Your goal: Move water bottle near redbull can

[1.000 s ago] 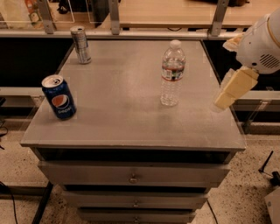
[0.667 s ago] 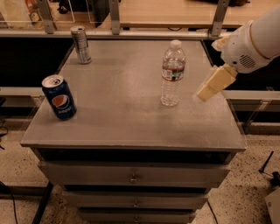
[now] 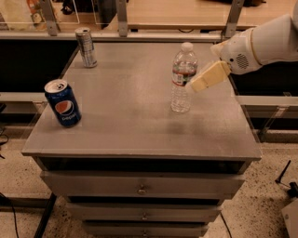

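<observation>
The water bottle [image 3: 182, 78], clear plastic with a white cap and a red-and-white label band, stands upright right of centre on the grey table top [image 3: 135, 121]. The redbull can [image 3: 86, 47], slim and silver-grey, stands upright at the far left corner, well apart from the bottle. My gripper [image 3: 194, 84], cream-coloured on a white arm, reaches in from the right. Its tip is right beside the bottle at label height, at or very close to its right side.
A blue Pepsi can [image 3: 63, 103] stands upright near the table's left edge. The table is a drawer unit with knobbed drawers [image 3: 141, 189] below its front edge. A railing and a wooden counter [image 3: 186, 14] run behind the far edge.
My gripper has moved left from beyond the table's right edge to the bottle's right side. The bottle and both cans have stayed in place.
</observation>
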